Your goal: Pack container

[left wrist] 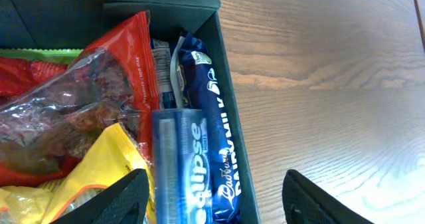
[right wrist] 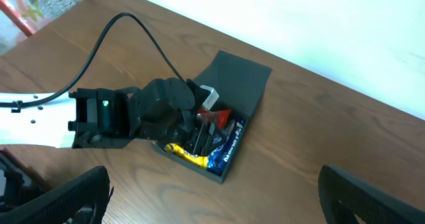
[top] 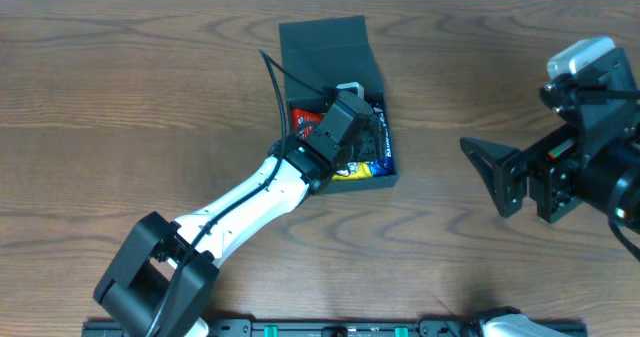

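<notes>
1. The container (top: pixel 320 47) is on the desk (top: pixel 120 97), a bit toward 12 o'clock from the middle. Its flap lid (top: pixel 345 67) stands open on the 12 o'clock side.
2. The left arm reaches in from roughly 7 o'clock and ends right over the open box.
3. On the wrist cam the left hand (left wrist: pixel 216 177) has its fingers spread wide with nothing pinched. One finger is over the snacks and the other is over bare desk, so the box's 3 o'clock wall runs between them.
4. Inside, a blue Dairy Milk bar (left wrist: pixel 212 111) lies along that wall, and a blue Eclipse pack (left wrist: pixel 179 164) is just beside it at 9 o'clock.
5. Further toward 9 o'clock there's a red packet (left wrist: pixel 129 48), a clear bag (left wrist: pixel 60 117) of dark reddish bits, and a yellow packet (left wrist: pixel 99 174) down at 6 o'clock.
6. The right hand (right wrist: pixel 214 177) is well off at 3 o'clock from the container. It's wide open and empty, above the desk, and faces the box.
</notes>
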